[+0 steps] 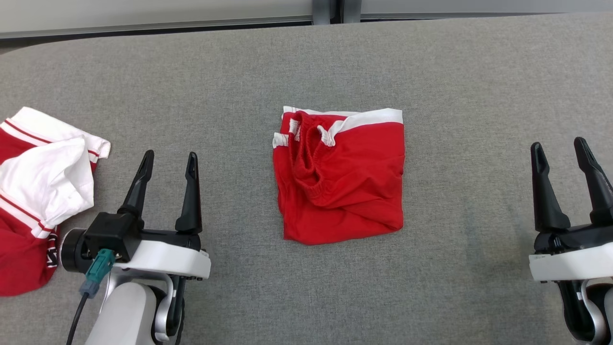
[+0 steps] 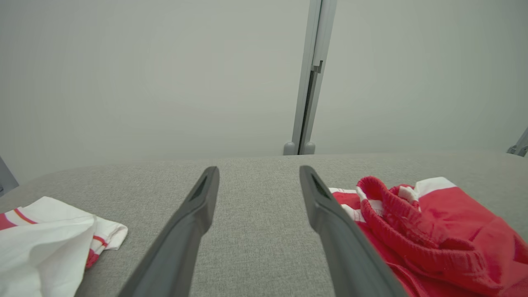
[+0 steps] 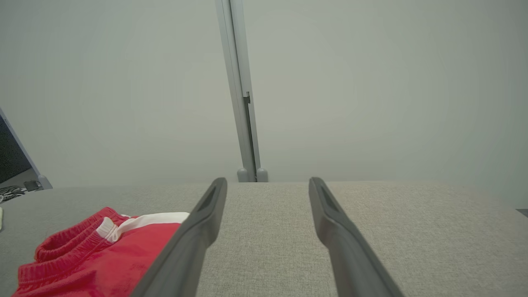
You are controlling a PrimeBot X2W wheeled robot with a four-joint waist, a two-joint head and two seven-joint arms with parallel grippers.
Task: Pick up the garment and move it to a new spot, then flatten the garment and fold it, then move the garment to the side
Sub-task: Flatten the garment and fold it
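Observation:
A red garment (image 1: 340,177) with white trim and an elastic waistband lies folded into a rough square at the middle of the grey table (image 1: 306,62). Its waistband bunches up at the upper left. My left gripper (image 1: 170,160) stands open at the lower left, well apart from the garment and holding nothing. At the lower right, my right gripper (image 1: 559,148) is open too, empty, with bare cloth between it and the garment. The left wrist view has the garment (image 2: 437,231) to the right of my fingers (image 2: 194,218); the right wrist view has the garment (image 3: 99,255) at the lower left.
Another red and white piece of clothing (image 1: 38,191) lies crumpled at the table's left edge, close beside my left arm; it appears as the same clothing (image 2: 49,243) in the left wrist view. A pale wall with a grey post (image 2: 309,82) stands behind the table's far edge.

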